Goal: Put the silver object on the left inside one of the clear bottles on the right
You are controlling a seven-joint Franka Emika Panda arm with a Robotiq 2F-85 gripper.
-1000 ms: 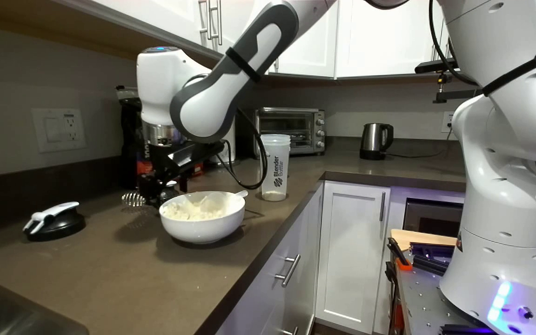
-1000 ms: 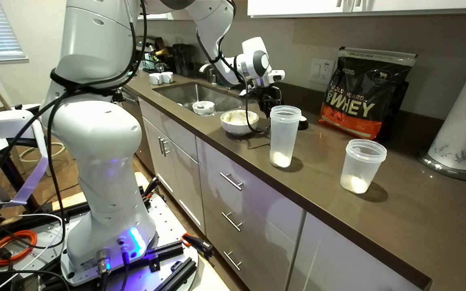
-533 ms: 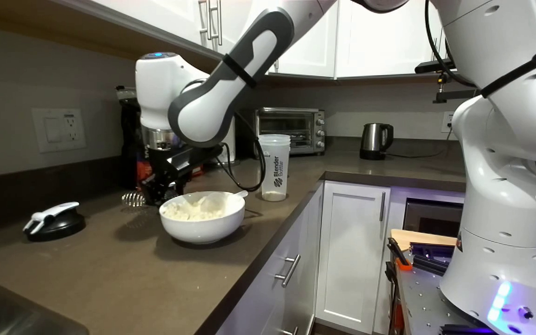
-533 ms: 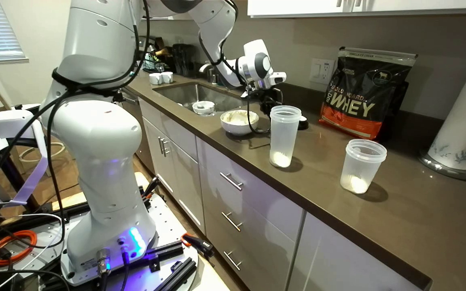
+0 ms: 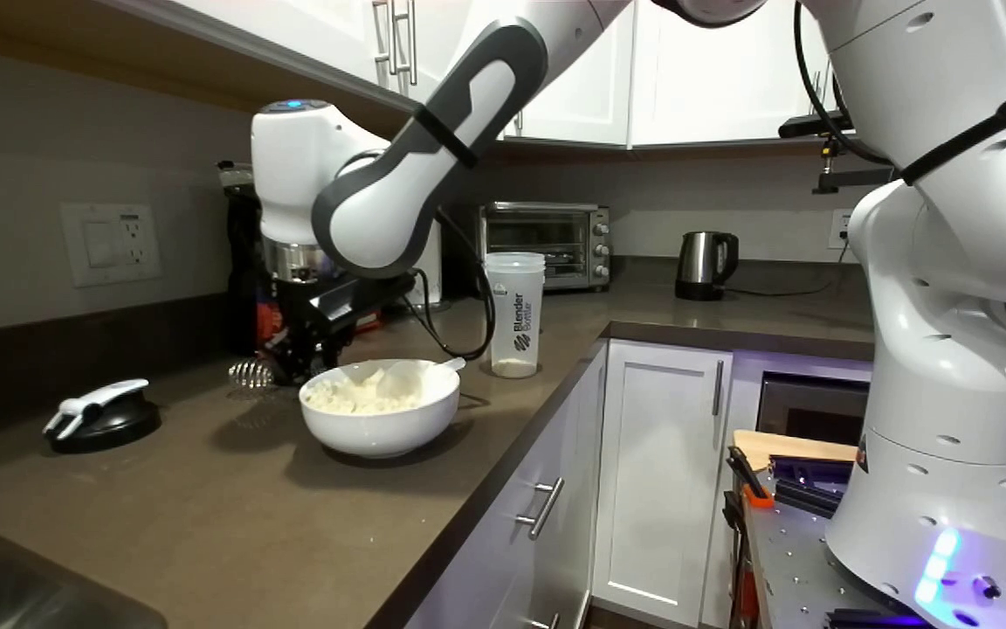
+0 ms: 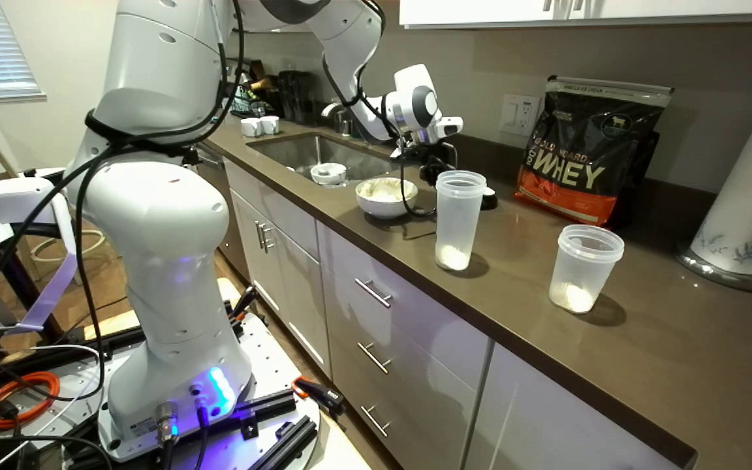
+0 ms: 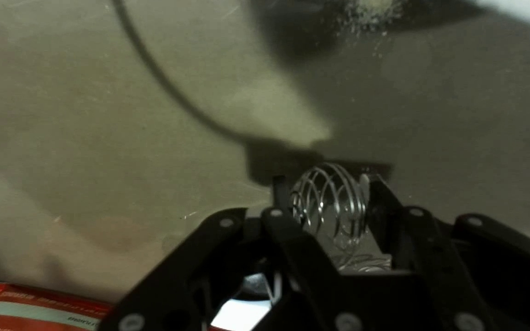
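Note:
The silver object is a shiny wire ball (image 7: 337, 210), low over the counter or resting on it; I cannot tell which. In the wrist view it sits between the fingers of my gripper (image 7: 325, 186), which look pressed against both its sides. An exterior view shows the wire ball (image 5: 250, 376) left of the white bowl, at the tips of the gripper (image 5: 274, 369). Two clear bottles stand upright, each with white powder at the bottom: a tall bottle (image 6: 457, 219) and a shorter, wider bottle (image 6: 585, 267). Behind the tall one, my fingertips and the ball are hidden.
Close beside the gripper is a white bowl (image 5: 381, 428) heaped with pale powder and a scoop. A black-and-white lid (image 5: 106, 424) lies near the wall. A black whey bag (image 6: 591, 150) and a paper-towel roll (image 6: 751, 196) stand along the back.
My gripper has sunk slightly and its fingers have drawn together around the wire ball. The ball itself keeps its place on the counter; bowl, lid and bottles are unmoved.

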